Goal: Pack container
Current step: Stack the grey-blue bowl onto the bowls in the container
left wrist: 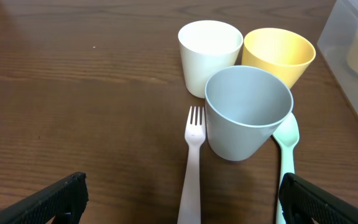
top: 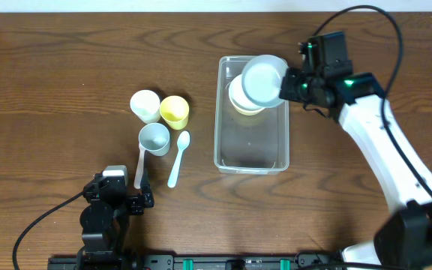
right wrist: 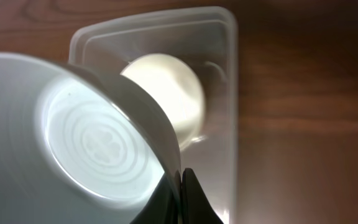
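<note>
Dark wood-grain tabletop carries everything, and nearest the robot's base the left gripper sits low with its fingers spread wide and nothing between them. Just ahead of it lie a pale fork and a mint spoon, flanking a grey-blue cup, with a white cup and a yellow cup close behind. Further right stands the container; its near half is bare, and a cream bowl rests in its far end. Above that end the right gripper pinches a pale bowl by its rim, holding it tipped. Whether it touches the cream bowl I cannot tell. The step in hand looks like placing this bowl. To do it well, level it first, then choose between nesting it squarely on the cream bowl and setting it in the free near half. Lower slowly, keep clear of the tub wall, and let go only once it is supported, as an edge pinch could slip.
</note>
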Controlling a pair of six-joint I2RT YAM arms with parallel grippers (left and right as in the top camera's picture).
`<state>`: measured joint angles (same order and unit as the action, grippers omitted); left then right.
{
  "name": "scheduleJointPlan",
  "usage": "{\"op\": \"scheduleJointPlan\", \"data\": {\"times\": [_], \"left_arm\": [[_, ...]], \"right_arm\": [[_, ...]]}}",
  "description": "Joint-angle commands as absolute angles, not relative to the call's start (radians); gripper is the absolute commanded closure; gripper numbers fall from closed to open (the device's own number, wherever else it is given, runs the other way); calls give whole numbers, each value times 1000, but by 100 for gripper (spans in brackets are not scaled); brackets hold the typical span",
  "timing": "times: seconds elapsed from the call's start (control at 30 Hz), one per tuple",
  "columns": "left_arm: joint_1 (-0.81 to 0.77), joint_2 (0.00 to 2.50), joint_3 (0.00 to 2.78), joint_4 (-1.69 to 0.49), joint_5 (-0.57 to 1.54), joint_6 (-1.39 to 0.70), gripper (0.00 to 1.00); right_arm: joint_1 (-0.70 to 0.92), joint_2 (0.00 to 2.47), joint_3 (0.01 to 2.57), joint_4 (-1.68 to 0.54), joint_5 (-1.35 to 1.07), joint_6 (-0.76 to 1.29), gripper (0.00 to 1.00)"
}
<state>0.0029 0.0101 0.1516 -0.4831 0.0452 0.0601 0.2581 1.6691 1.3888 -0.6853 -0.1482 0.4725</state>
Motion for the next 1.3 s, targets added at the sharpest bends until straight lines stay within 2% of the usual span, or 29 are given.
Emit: {"op": "scheduleJointPlan", "data": {"times": [0.0,0.27,0.73,0.77,0.87,0.93,0.97,1.0,1.2,1.27], "left_arm": [[1,4,146,-489,44,67,2],[1,4,146,-490,44,67,2],[1,4,146,-490,44,67,2],[1,4,146,-490,44,67,2],[1,4,146,-490,44,67,2],[1,4,146,-490,44,67,2],[1,4,146,-489,44,67,2],[1,4,146,-489,44,67,2],[1,4,146,-490,44,67,2],[1,4,146,-490,44,67,2]], "right_arm": [[260,1771,1436,-653,-154,508,99],[267,1984,1675,-751,-200,455,99],[284,2015,1686,-868,-185,450,99],[289,2015,1686,-864,-185,442,96],[300,2015,1686,-848,-186,416,79],[302,2010,1688,-835,-192,410,62],[302,2006,1691,-829,-193,410,48],[300,1998,1699,-828,-194,406,42],[269,1882,1780,-888,-227,376,40],[239,1817,1801,-939,-193,376,36]]}}
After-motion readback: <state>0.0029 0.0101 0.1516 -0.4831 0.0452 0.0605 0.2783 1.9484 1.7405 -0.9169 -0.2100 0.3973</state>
